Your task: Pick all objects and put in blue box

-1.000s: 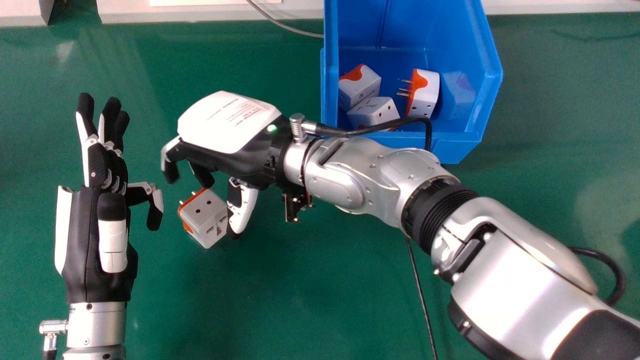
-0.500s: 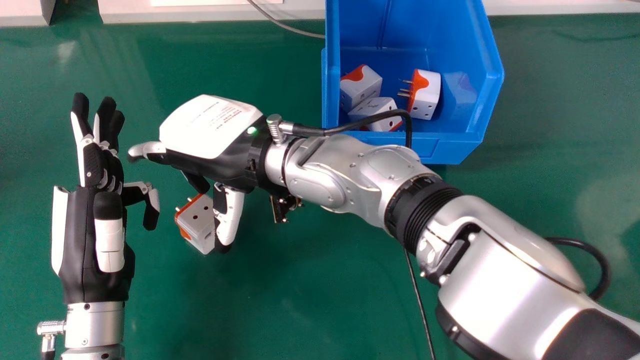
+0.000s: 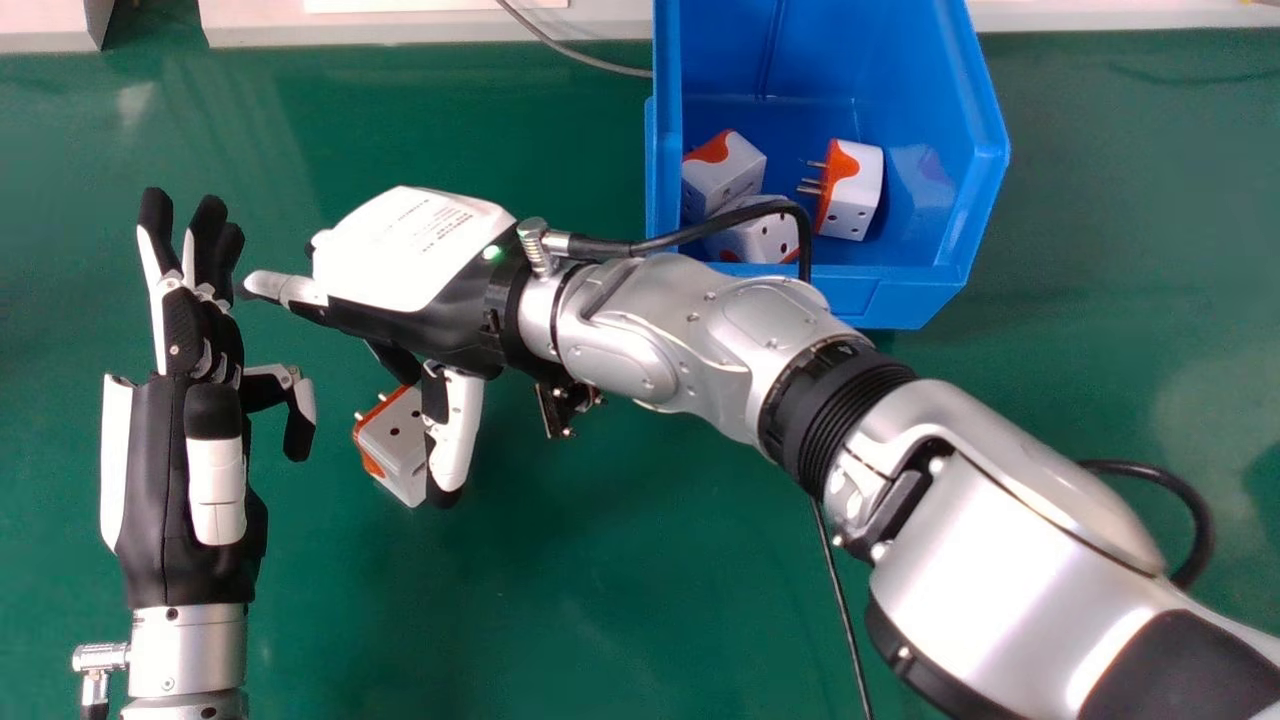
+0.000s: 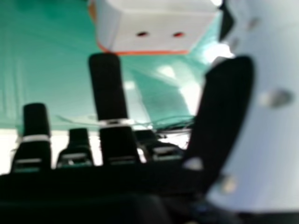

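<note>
My right hand (image 3: 410,250), palm down with its fingers straight out, hovers left of centre in the head view, its thumb beside the right side of a white and orange plug adapter (image 3: 392,440). Whether the thumb touches it, I cannot tell. In the right hand view the adapter (image 4: 156,25) lies past the fingertips of my right hand (image 4: 108,88), near the thumb. My left hand (image 3: 185,470) rests open at the left, holding nothing. The blue box (image 3: 900,295) at the upper right holds several adapters, among them one with its pins showing (image 3: 850,190).
A green table (image 3: 620,560) lies under everything. My right forearm crosses from the lower right, its cable passing over the box's front edge. A thin grey cable (image 3: 575,52) runs along the back edge, and a black cable (image 3: 845,600) lies below the forearm.
My right hand has moved left and its fingers have straightened. The adapter on the table has shifted slightly left and turned a little. My left hand has drifted slightly left.
</note>
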Motion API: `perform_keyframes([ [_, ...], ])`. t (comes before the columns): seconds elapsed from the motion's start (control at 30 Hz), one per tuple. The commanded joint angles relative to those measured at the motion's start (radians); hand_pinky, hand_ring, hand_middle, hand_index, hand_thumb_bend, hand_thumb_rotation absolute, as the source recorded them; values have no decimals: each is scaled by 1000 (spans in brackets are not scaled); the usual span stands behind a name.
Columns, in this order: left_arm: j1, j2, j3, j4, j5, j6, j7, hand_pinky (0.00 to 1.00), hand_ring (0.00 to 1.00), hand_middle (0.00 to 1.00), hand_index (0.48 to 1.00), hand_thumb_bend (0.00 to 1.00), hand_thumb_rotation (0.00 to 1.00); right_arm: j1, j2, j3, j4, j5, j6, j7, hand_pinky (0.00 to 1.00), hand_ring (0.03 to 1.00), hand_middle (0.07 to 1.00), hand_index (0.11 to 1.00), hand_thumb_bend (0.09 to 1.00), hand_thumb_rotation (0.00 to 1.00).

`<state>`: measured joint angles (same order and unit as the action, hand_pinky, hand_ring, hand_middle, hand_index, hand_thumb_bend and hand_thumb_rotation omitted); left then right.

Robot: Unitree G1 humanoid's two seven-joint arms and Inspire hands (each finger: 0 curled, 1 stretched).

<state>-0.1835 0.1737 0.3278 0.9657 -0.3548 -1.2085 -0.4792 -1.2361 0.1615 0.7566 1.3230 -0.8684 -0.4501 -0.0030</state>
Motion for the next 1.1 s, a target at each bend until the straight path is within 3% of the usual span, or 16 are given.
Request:
perform_keyframes([
  [0.0,-6,10,2,-6,-3,-11,-8,0,1000,1000,938,1000,1000,-19,0,9,-5,-3,-4,29,711,937,975,947,1000,309],
  [0.33,7,1,1,-26,-31,7,-38,0,1000,1000,931,1000,998,11,-146,-94,-96,96,-117,55,638,849,933,933,1000,297],
  [0.5,-6,-2,-1,-11,-22,7,-38,0,1000,1000,927,1000,995,56,-223,-141,-227,145,-135,116,580,807,905,918,1000,287],
  [0.6,-7,0,1,-10,-32,15,-50,0,1000,1000,925,1000,994,80,-252,-175,-316,190,-122,186,571,789,889,902,1000,273],
  [0.8,-2,-2,3,-22,-45,19,-63,0,1000,1000,921,1000,990,116,-275,-194,-420,213,-107,237,576,767,862,867,1000,250],
  [0.9,-6,-6,6,-16,-52,20,-71,0,1000,1000,921,1000,988,118,-274,-193,-428,216,-110,246,578,760,856,859,1000,244],
  [1.07,-8,-8,9,-11,-45,15,-65,0,1000,1000,922,1000,987,114,-262,-184,-412,207,-114,244,573,754,852,853,1000,239],
])
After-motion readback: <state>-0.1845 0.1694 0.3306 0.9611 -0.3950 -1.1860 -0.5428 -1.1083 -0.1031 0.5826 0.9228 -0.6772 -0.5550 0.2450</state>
